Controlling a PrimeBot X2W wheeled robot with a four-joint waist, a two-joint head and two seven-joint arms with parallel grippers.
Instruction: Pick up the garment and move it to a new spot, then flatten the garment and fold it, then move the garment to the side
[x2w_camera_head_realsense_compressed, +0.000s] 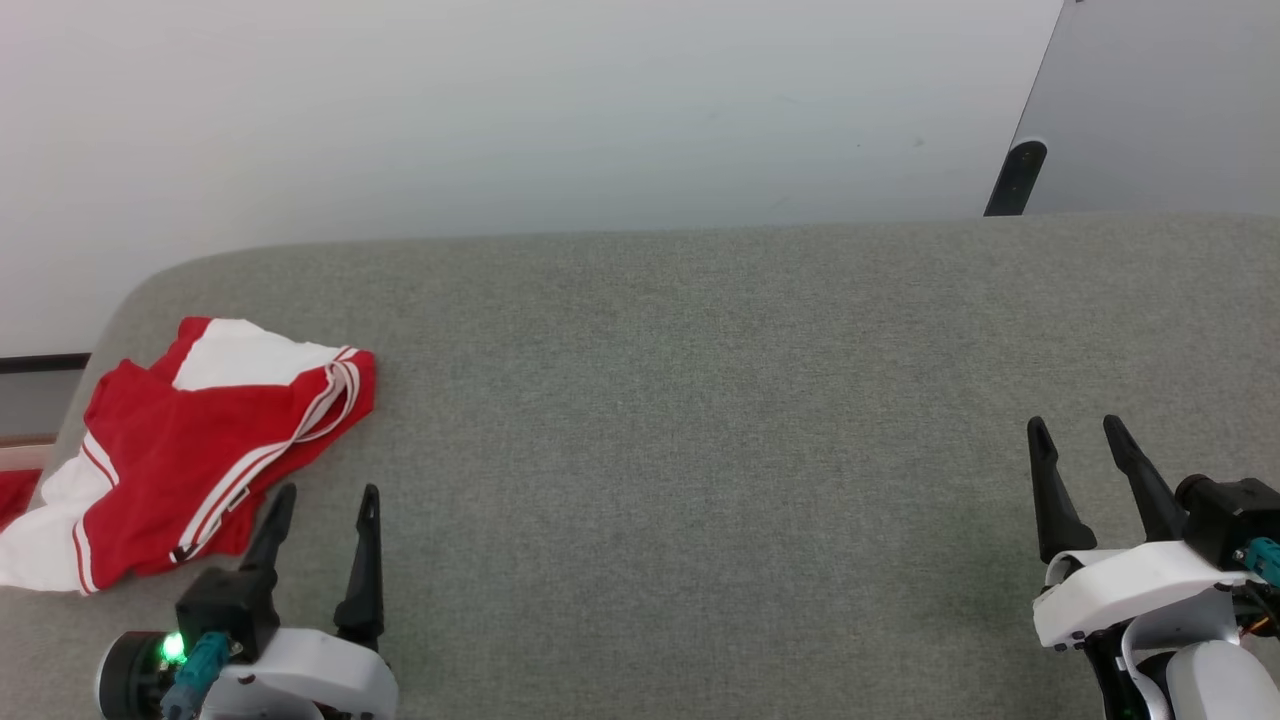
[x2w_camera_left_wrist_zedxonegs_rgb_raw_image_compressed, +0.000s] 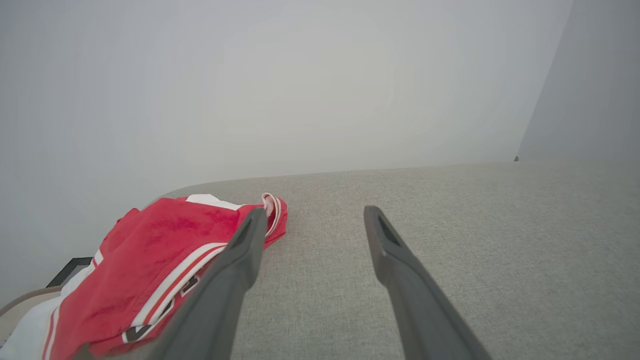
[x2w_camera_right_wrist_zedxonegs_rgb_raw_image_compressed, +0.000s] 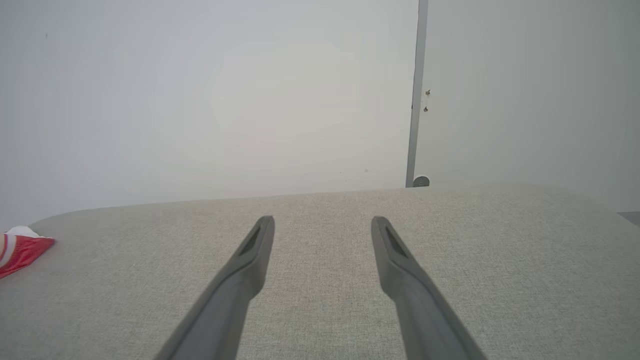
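The garment (x2w_camera_head_realsense_compressed: 190, 450), a bright red shirt with white sleeve ends and striped trim, lies crumpled at the far left of the grey fabric surface (x2w_camera_head_realsense_compressed: 700, 450). My left gripper (x2w_camera_head_realsense_compressed: 325, 495) stands open just to its right, empty, its left finger close beside the cloth's edge. In the left wrist view the garment (x2w_camera_left_wrist_zedxonegs_rgb_raw_image_compressed: 150, 260) lies left of and partly behind my left finger, with the left gripper (x2w_camera_left_wrist_zedxonegs_rgb_raw_image_compressed: 314, 212) open over bare fabric. At the lower right, far from the garment, my right gripper (x2w_camera_head_realsense_compressed: 1078, 428) is open and empty. A red corner of the garment (x2w_camera_right_wrist_zedxonegs_rgb_raw_image_compressed: 20, 247) shows at the left edge of the right wrist view, where the right gripper (x2w_camera_right_wrist_zedxonegs_rgb_raw_image_compressed: 322, 221) is open.
The grey surface has a rounded far-left corner (x2w_camera_head_realsense_compressed: 150, 290) and ends at a pale wall (x2w_camera_head_realsense_compressed: 500, 110). A dark post foot (x2w_camera_head_realsense_compressed: 1018, 178) stands behind the far right edge. A strip of red cloth (x2w_camera_head_realsense_compressed: 15, 490) shows past the left edge.
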